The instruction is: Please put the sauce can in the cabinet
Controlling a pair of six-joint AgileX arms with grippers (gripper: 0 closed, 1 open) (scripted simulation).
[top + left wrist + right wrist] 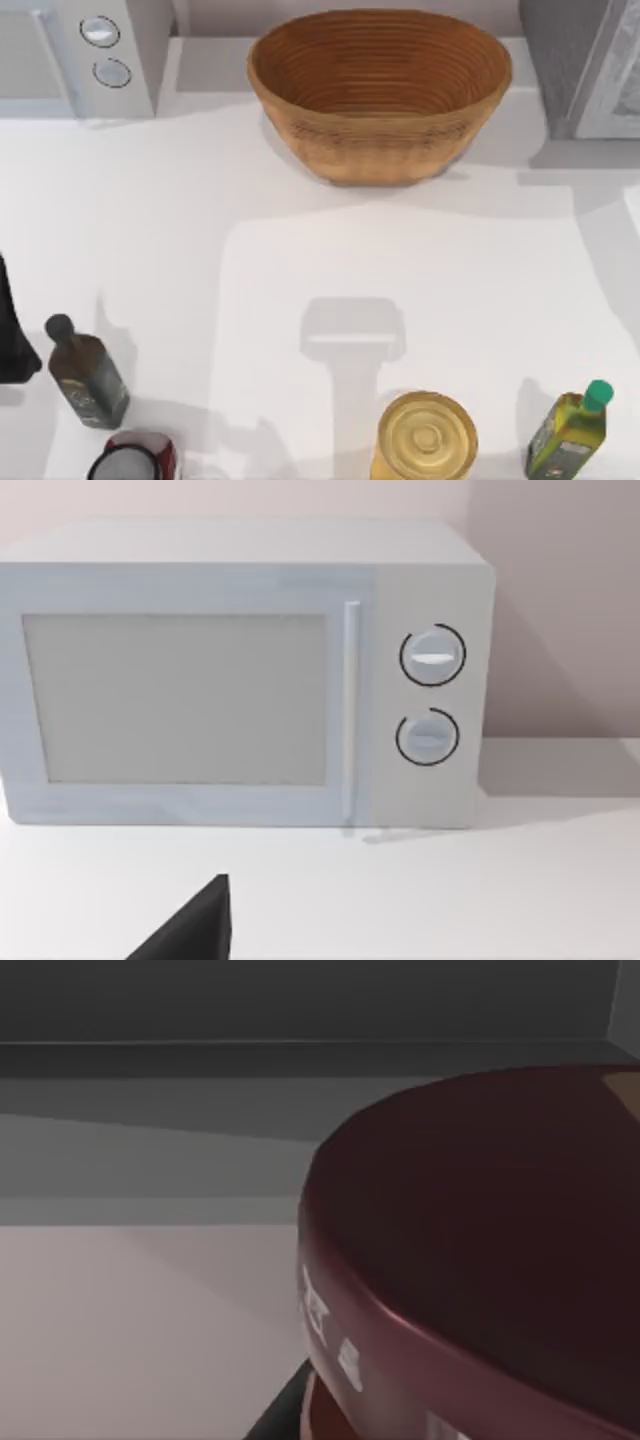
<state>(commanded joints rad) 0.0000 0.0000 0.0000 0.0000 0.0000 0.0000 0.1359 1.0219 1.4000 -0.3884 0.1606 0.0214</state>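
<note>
While the sauce can (480, 1260) looms before your right wrist, grey cabinet (300, 1090) behind, you seem mid-placement; whether it's gripped, you cannot tell. Next: set down, release. Left arm (10, 330) idles at the counter's (300, 300) left edge.

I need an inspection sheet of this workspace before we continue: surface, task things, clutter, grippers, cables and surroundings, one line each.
Surface: white table, dry, no spills.
Job's things: sauce can very close to the right wrist camera, maroon top up, grey panels behind it; cabinet at back right.
Clutter: wicker basket back centre; microwave back left; dark bottle, red can, gold-topped can and green-capped bottle along the near edge.
Grippers: left arm parked at the left edge, facing the microwave; right gripper at the sauce can.
Cables: nothing seen.
Surroundings: plain pale wall.
</note>
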